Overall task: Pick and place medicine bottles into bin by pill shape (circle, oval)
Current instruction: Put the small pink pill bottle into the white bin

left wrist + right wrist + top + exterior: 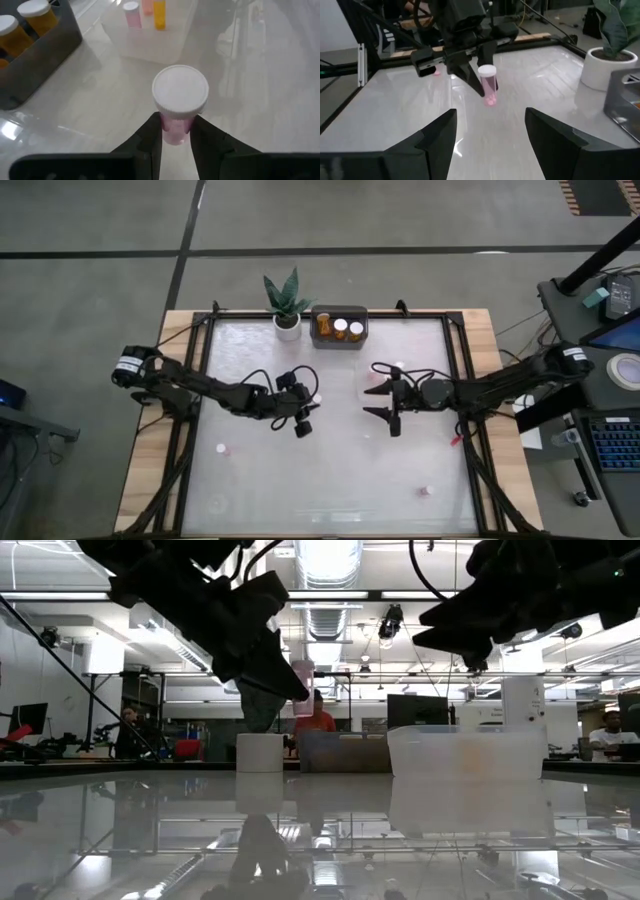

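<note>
Pink-tinted and white-capped, a small medicine bottle (179,102) clamped low on its body between the two dark fingers (148,137) of the left gripper (303,412), held clear of the glossy white bench (330,470) near its middle. Seen from the opposite wrist as an upright bottle (489,85) with pink pills in its base, hanging in the air. Facing it across a gap, the right gripper (389,400), spread wide and empty, hovering over the bench just right of centre. Beyond the held bottle, a clear plastic bin (150,37) resting on the bench, with two pink bottles (132,13) and one amber bottle (159,13) standing inside. Further back, at the bench's rear edge, a dark grey bin (340,328) holding amber bottles with white caps (341,327). Just beside that, a white plant pot (287,326) with a green leafy plant. Scattered loose on the bench, well apart: a small bottle (221,448) toward the front left, another (425,491) near the front right. Behind the bench, in the low view, a person in an orange top (315,720) in the room.
</note>
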Robot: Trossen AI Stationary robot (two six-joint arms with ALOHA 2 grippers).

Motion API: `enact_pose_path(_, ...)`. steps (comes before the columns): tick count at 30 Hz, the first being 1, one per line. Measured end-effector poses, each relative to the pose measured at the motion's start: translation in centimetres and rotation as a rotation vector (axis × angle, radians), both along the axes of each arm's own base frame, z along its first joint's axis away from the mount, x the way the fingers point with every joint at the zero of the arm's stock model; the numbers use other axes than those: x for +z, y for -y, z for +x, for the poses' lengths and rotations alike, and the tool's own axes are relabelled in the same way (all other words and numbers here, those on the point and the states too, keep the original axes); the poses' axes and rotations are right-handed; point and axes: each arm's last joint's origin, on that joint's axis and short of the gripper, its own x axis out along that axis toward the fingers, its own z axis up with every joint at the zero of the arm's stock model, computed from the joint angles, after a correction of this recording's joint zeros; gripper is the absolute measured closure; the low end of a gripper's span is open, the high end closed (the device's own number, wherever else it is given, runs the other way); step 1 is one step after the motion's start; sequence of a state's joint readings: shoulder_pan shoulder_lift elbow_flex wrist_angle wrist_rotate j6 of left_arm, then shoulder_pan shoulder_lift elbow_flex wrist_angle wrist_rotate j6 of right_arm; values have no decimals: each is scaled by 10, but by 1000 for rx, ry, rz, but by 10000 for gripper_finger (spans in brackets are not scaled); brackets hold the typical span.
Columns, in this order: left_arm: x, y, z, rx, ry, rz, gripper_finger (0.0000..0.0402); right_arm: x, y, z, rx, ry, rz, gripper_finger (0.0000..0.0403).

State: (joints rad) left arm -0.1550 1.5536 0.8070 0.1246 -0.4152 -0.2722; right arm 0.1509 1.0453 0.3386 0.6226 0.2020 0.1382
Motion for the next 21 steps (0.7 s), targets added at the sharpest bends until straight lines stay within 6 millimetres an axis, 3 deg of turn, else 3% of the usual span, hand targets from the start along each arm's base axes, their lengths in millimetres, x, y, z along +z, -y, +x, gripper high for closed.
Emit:
enact_pose_path(6,0,2,0,-8,0,-1,336,-5,-3,17,5,4,-26,177)
enact_pose_path(21,0,6,-1,-21,-2,-1,336,6,-11,76,25,-4,-134,177)
